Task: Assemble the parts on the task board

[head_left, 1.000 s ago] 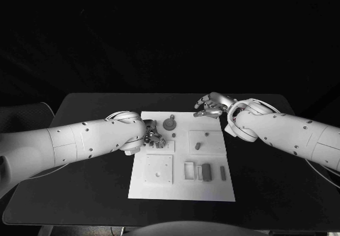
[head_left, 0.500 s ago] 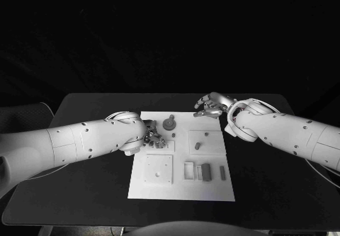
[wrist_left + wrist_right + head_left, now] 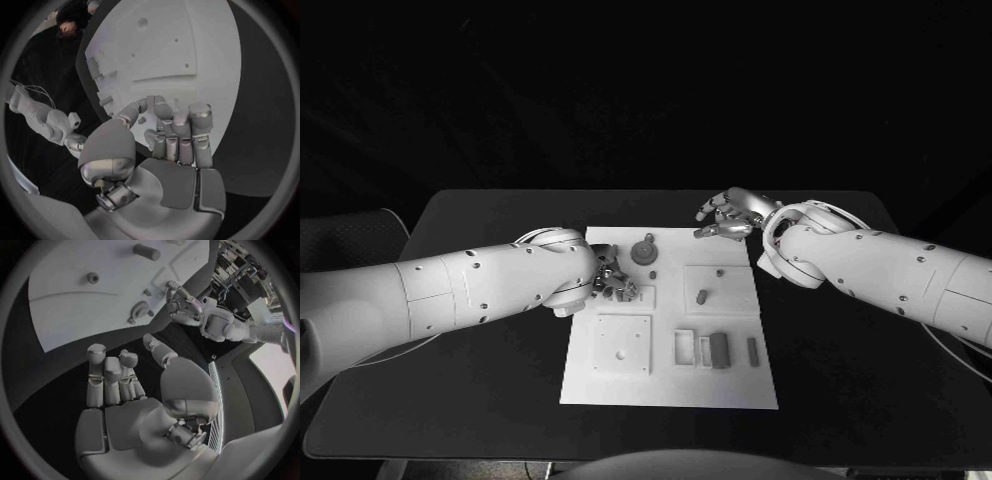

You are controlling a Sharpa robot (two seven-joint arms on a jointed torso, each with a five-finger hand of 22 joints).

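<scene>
Two hands working at the far end of the board

From my head, I am seeing the white board [image 3: 668, 385] mid-table, small grey parts [image 3: 718, 349] lying scattered across it; they are looking light, stiff and slick, best pinched across their long sides. My left hand [image 3: 613, 283] is curling over the board's left edge; I cannot tell whether it holds anything. At my right wrist, my right hand [image 3: 119, 375] is hanging empty, fingers loosely apart.
</scene>
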